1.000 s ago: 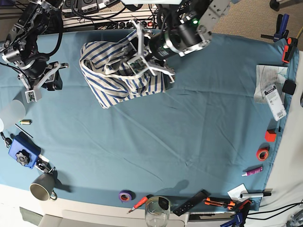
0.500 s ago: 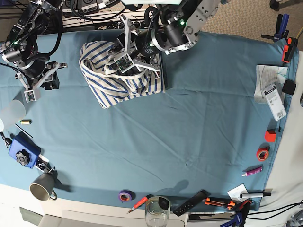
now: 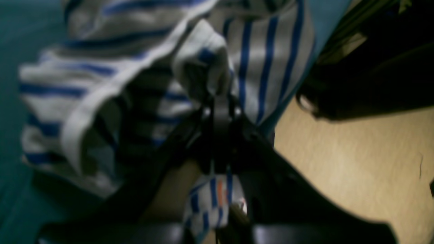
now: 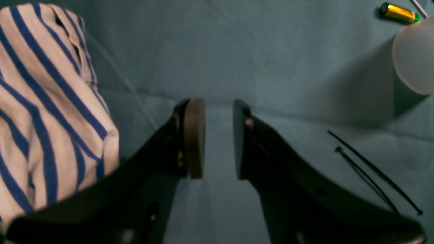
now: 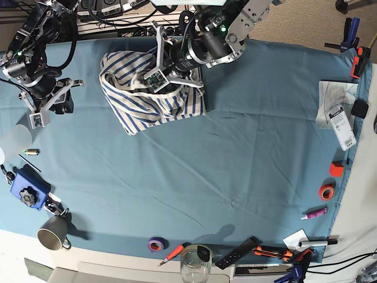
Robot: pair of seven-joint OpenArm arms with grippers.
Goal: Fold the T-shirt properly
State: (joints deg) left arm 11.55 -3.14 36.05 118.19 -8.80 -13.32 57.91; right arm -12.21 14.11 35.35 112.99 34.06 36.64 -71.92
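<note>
T-shirt (image 5: 144, 94) lies bunched at the teal cloth's (image 5: 235, 159) far edge. Left gripper (image 3: 220, 101) is clenched, apparently pinching a fabric fold (blurred). Right gripper (image 4: 218, 135) hangs parted and empty, beside the shirt.

Right gripper (image 4: 218, 139) fingers apart over teal cloth (image 4: 271, 61), T-shirt (image 4: 44, 112) left, battery (image 4: 398, 12)

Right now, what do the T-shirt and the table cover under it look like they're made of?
T-shirt: soft woven or knit cloth, matte, cream with blue stripes; it bunches and droops in loose folds where the left gripper pinches it. Table cover: thin teal fabric, matte, likely a felt-like cloth; shallow wrinkles run across it and nothing glints.
</note>
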